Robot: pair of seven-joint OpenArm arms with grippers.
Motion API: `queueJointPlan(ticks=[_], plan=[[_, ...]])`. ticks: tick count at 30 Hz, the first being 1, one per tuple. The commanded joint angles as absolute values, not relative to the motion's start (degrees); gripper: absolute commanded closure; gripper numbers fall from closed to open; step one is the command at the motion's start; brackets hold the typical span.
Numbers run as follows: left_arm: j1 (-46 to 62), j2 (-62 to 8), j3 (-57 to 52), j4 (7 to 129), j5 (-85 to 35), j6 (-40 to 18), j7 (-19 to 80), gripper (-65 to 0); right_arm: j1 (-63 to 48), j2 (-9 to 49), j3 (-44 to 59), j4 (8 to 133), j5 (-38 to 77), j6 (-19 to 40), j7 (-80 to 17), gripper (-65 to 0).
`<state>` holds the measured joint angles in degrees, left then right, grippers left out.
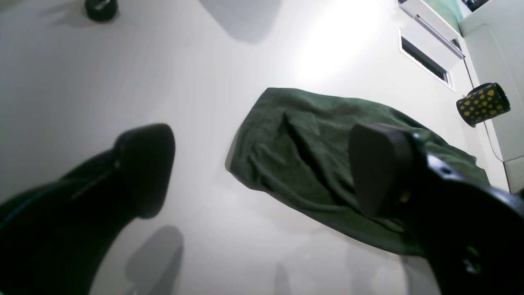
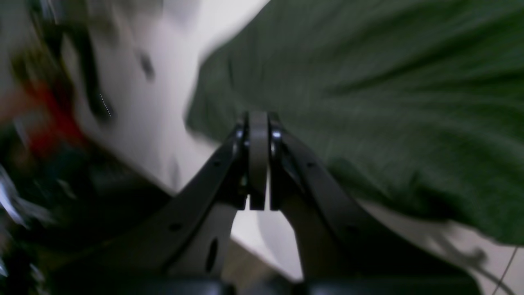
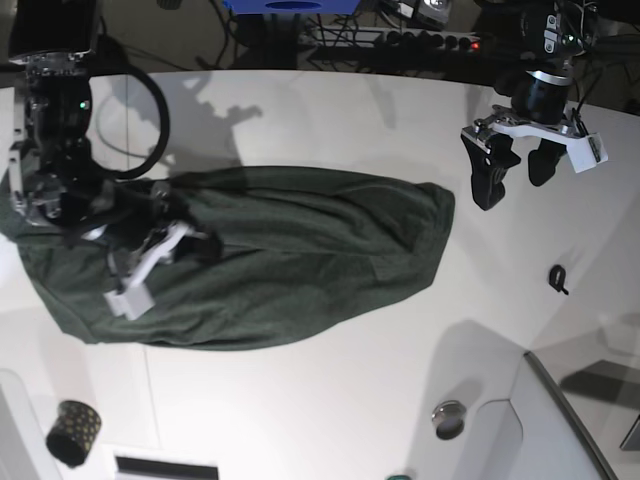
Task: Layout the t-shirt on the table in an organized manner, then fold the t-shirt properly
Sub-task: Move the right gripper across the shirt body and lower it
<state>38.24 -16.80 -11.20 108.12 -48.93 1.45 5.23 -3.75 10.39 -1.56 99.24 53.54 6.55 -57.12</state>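
White glossy worktop (image 3: 330, 120) fills the base view, curved far edge, cables and a power strip (image 3: 400, 40) in the dark beyond it.

Nearest the camera in the base view, you have a black cup with yellow dots (image 3: 72, 432) lying on its side at the near left, and a small round metal-rimmed object (image 3: 449, 419) at the near right. Neither touches the cloth.

Middle ground: the t-shirt (image 3: 300, 260), dark green, lies bunched in a long oval across the left and centre of the worktop, not spread flat. Wrinkles run along its length; no sleeves or collar can be picked out. One end tapers toward the centre-right, the other runs under your right arm at the left edge.

Your right pincer (image 3: 205, 246) is moving fast, well above the shirt's left part, fingers pressed together. The right wrist view is blurred; it shows the two black fingers (image 2: 239, 151) meeting in the air, with green cloth just beyond the tips. You cannot tell from these views whether any fabric is pinched.

A small black clip-like item (image 3: 558, 279) rests on bare worktop at the right, well apart from the shirt.

Farther back on the right, your left pincer (image 3: 512, 178) hangs above the bare worktop, spread wide, holding nothing. Its wrist view shows both fingers (image 1: 143, 168) far apart, with the shirt's end below and between them.
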Motion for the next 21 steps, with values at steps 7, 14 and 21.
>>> queueJointPlan(ticks=[7, 14, 21], plan=[[38.5, -17.4, -11.7, 109.3, -48.9, 1.0, 3.7, -65.0, -3.6, 10.4, -4.1, 100.1, 54.8, 6.9, -51.8, -0.2], [38.5, -17.4, -11.7, 109.3, -48.9, 1.0, 3.7, -65.0, -4.6, 10.2, -1.5, 100.0, 54.9, 6.9, -51.6, -0.2], [38.4, -17.4, -11.8, 109.3, -48.9, 1.0, 3.7, -65.0, -9.4, 5.0, 19.6, 99.9, 55.1, 6.9, -48.2, -0.2]])
